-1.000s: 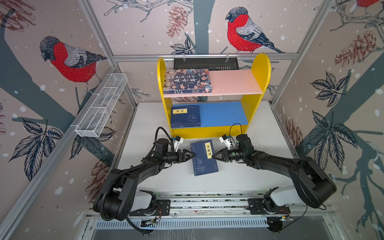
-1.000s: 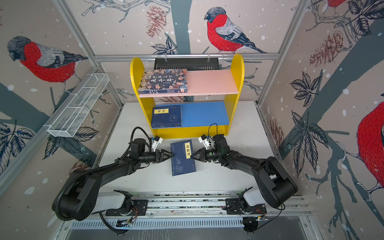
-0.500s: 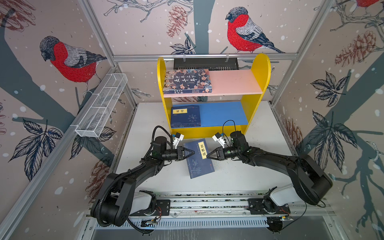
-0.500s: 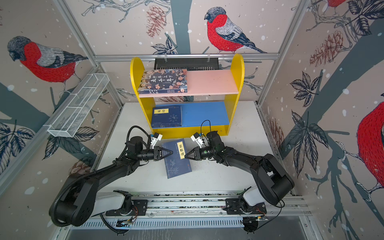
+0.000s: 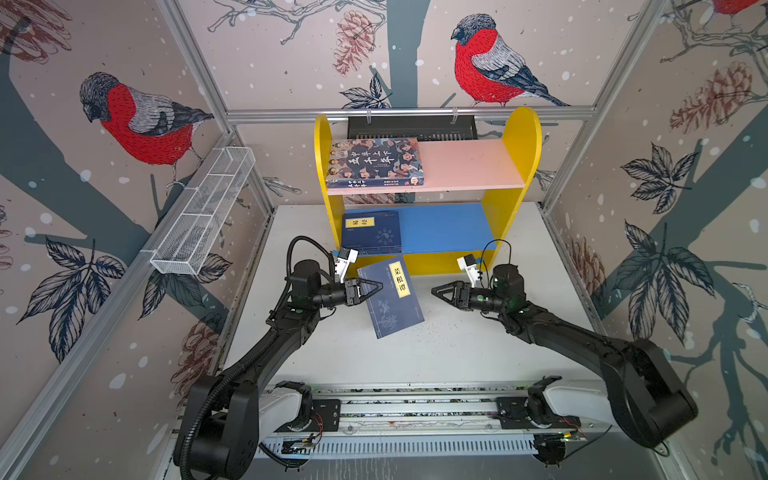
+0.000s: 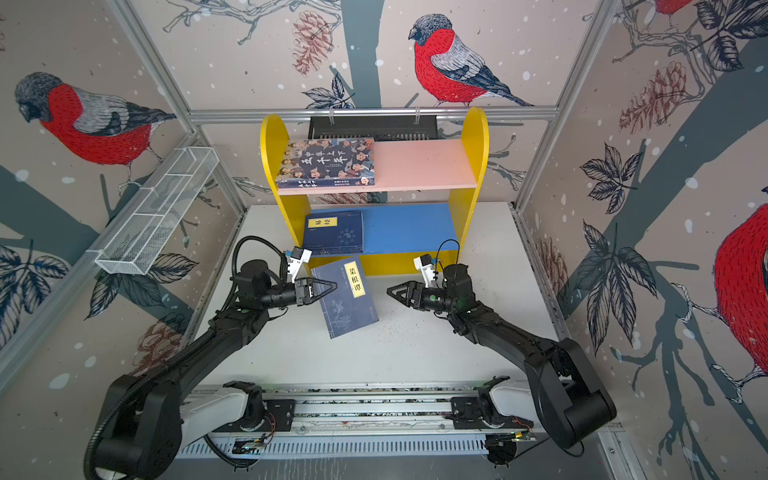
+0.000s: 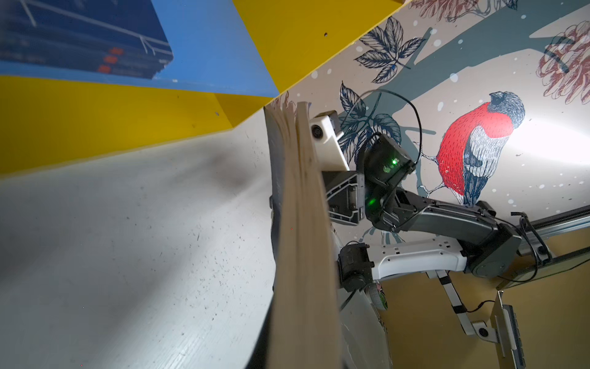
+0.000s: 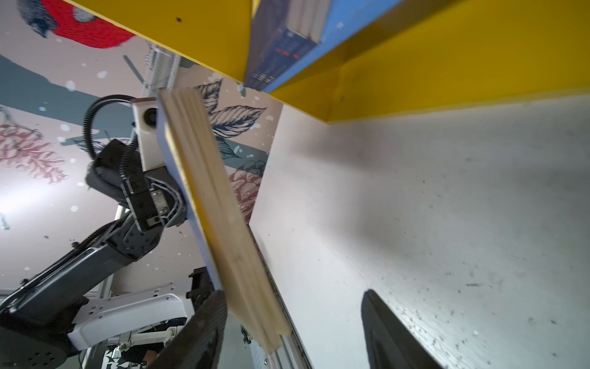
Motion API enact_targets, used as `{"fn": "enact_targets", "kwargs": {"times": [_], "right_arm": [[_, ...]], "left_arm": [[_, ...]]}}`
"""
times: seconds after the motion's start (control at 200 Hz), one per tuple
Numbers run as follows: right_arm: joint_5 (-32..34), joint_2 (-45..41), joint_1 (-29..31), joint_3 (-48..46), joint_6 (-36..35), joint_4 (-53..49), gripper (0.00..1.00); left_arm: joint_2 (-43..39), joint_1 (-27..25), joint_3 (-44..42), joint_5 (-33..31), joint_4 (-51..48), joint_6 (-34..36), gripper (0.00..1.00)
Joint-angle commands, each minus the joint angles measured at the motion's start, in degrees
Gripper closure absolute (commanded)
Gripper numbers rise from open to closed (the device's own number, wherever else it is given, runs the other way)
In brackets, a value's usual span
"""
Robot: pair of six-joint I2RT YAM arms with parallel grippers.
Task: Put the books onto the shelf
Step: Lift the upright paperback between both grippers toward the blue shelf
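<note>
Book (image 5: pixel 395 309) clamped in L tool (image 5: pixel 375 286); R tool (image 5: pixel 438 291) apart, jaws spread.

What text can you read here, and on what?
"菜根谭": yellow label on the tilted navy-blue book.
"易经": yellow label on the navy-blue book on the blue lower board.
"中华上下五千年": white characters on the thick illustrated book on the pink upper board.
Smaller print: too small to read.

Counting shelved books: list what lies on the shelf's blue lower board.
A stack of thin navy-blue books lies at the left end of the blue lower board, top cover showing a yellow label. The covers beneath it are hidden.
</note>
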Motion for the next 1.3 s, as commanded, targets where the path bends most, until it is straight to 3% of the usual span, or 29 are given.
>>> {"fn": "enact_targets", "kwargs": {"times": [0.0, 0.28, 0.42, 0.56, 0.98, 1.295], "right_arm": [[1.69, -3.85, 0.55, -1.34, 3.91, 6.96, 0.24], [7.98, -6.69, 9.04, -3.88, 8.92, 15.95, 0.15], [15.99, -7.42, 13.43, -5.96, 11.10, 19.75, 0.14], [20.65, -5.27, 16.51, -7.93, 14.02, 27.98, 0.13], [20.03, 10.12, 20.49, -0.83, 16.46, 40.69, 0.13], [19.99, 17.15, 20.73, 4.80, 16.66, 43.64, 0.15]], "left_arm": [[-0.09, 1.07, 2.19, 1.29, 1.18, -1.68, 1.00], [1.67, 4.13, 7.33, 0.77, 9.01, -11.12, 1.00], [1.89, 4.13, 4.25, -2.04, 25.92, -23.45, 1.00], [2.77, 4.22, 0.74, -6.07, 34.13, -30.93, 1.00], [1.00, 4.30, -2.70, -8.91, 36.61, -31.78, 1.00], [1.23, 4.31, -3.32, -9.39, 37.25, -32.73, 1.00]]}}
